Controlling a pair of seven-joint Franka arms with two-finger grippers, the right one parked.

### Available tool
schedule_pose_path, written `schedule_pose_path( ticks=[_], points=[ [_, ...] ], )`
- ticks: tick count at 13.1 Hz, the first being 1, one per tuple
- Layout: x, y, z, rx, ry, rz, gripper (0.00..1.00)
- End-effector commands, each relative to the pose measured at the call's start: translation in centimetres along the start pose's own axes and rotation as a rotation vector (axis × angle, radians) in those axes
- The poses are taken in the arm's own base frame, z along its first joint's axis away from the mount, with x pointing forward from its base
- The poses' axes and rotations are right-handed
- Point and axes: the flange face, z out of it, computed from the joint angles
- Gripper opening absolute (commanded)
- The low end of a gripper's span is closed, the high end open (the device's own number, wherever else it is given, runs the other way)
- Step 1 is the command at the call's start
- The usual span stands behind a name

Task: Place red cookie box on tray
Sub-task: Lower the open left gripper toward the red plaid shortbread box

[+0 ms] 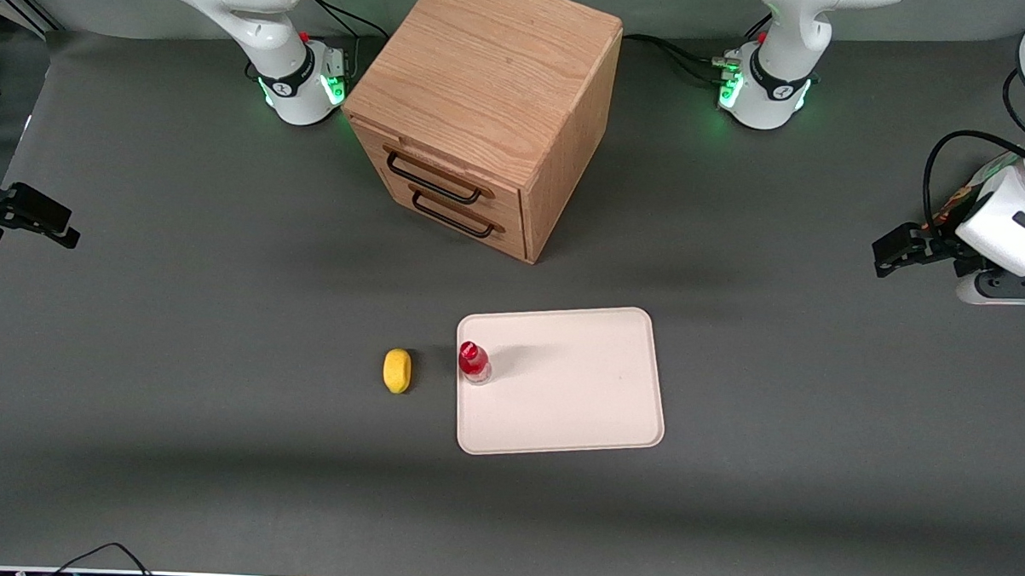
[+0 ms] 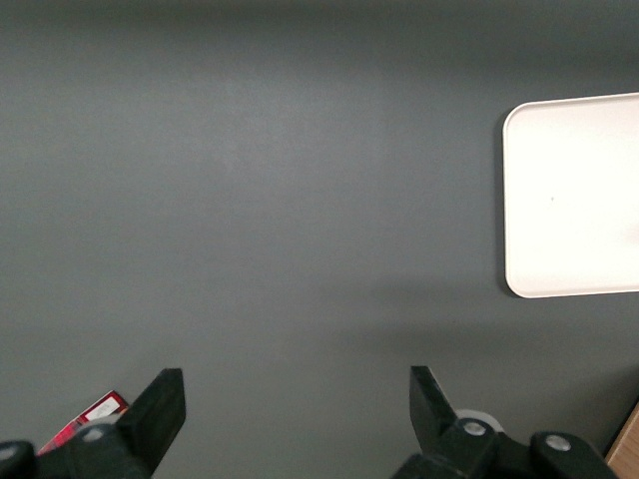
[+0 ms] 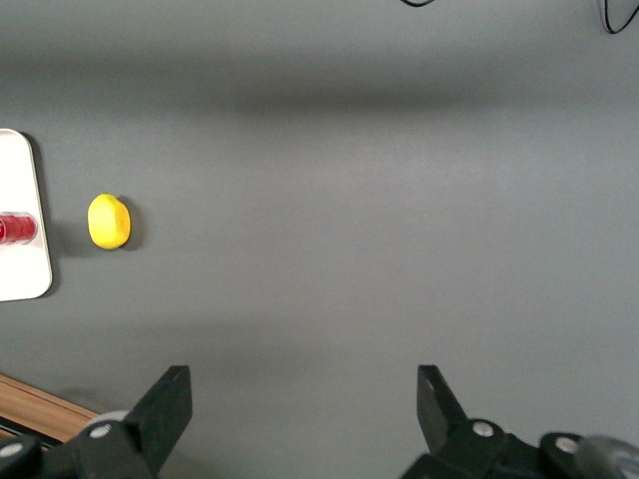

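Only a red-and-white corner of the red cookie box (image 2: 95,414) shows in the left wrist view, beside one finger of my gripper; the rest is hidden under the arm. In the front view my gripper (image 1: 880,256) hovers low at the working arm's end of the table, well away from the tray. Its jaws stand wide open with only bare table between them (image 2: 295,389). The pale cream-pink tray (image 1: 576,410) lies flat near the table's middle, and its rounded edge (image 2: 574,200) also shows in the wrist view.
A small red-capped bottle (image 1: 473,361) stands on the tray at the edge toward the parked arm. A yellow lemon (image 1: 397,370) lies beside the tray on that same side. A wooden drawer cabinet (image 1: 485,108) stands farther from the front camera than the tray.
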Motion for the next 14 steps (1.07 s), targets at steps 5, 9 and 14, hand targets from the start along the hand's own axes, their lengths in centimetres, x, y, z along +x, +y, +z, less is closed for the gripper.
schedule_pose_path(
  ticks=[5, 9, 14],
  points=[
    [0.1, 0.4, -0.3, 0.001, -0.009, -0.001, 1.0],
    [-0.1, 2.2, -0.4, 0.006, -0.007, 0.024, 1.0],
    [-0.4, 1.9, -0.1, 0.011, -0.041, 0.024, 1.0]
  ],
)
